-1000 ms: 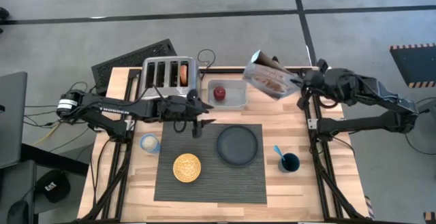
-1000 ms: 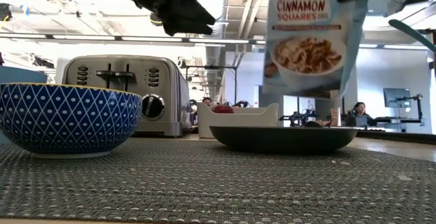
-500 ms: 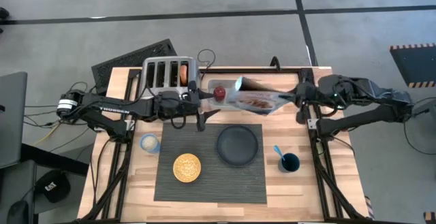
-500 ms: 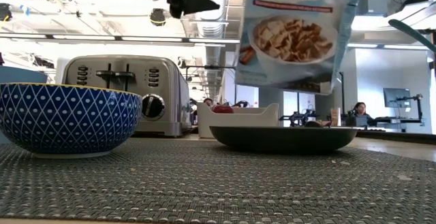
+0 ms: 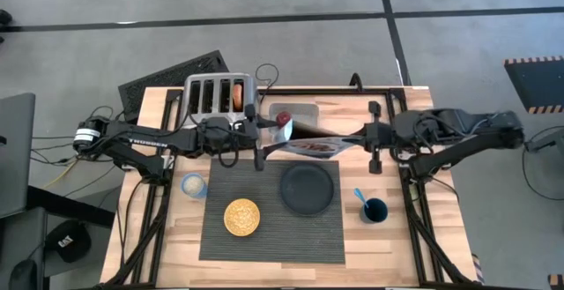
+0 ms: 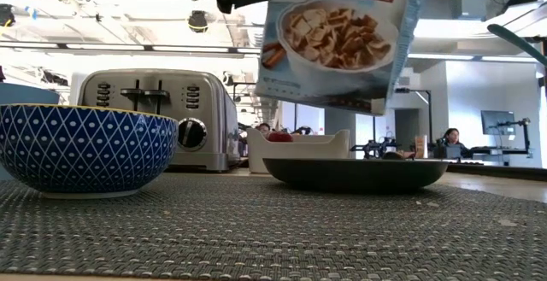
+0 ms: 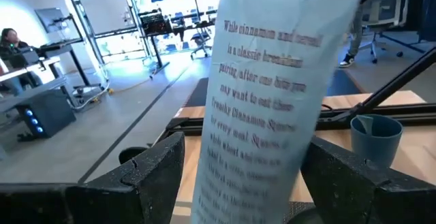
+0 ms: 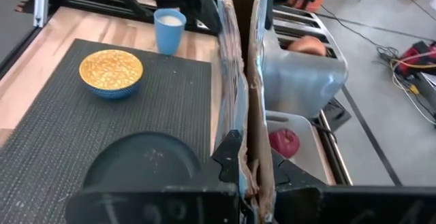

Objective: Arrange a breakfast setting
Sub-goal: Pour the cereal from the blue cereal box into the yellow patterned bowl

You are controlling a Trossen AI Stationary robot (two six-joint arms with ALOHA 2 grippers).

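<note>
My right gripper [image 5: 365, 137] is shut on the blue cinnamon cereal box [image 5: 310, 142], held in the air above the plate's far rim. My left gripper [image 5: 262, 146] is open. Its fingers stand on either side of the box's narrow printed side [image 7: 272, 94] with a gap on each side. On the dark ribbed placemat [image 5: 273, 233] stand the blue patterned bowl [image 5: 241, 217] and the dark plate [image 5: 307, 188]. The red apple [image 5: 284, 120] lies in a white tray. The bagel [image 5: 236, 96] sticks up from a toaster slot. The blue-handled spoon [image 5: 359, 196] stands in the dark blue cup [image 5: 375, 210]. My right gripper pinches the box's open top end [image 8: 246, 157] between its two fingers, pressing the front and back walls together. The fingers come slanting down from the table's right. The box hangs tilted below them, clear of the table, its picture side [image 6: 338, 42] toward the near edge.
The four-slot steel toaster [image 5: 218, 96] stands at the far left, and the white tray [image 5: 304, 124] is to its right. A light blue cup [image 5: 193, 185] stands left of the placemat. Black frame rails run along both table sides.
My right gripper has carried the cereal box from the far right toward the table's left, turning it edge-on to the high view. My left gripper has risen and tipped up to level. The box's narrow side now sits between its open fingers.
</note>
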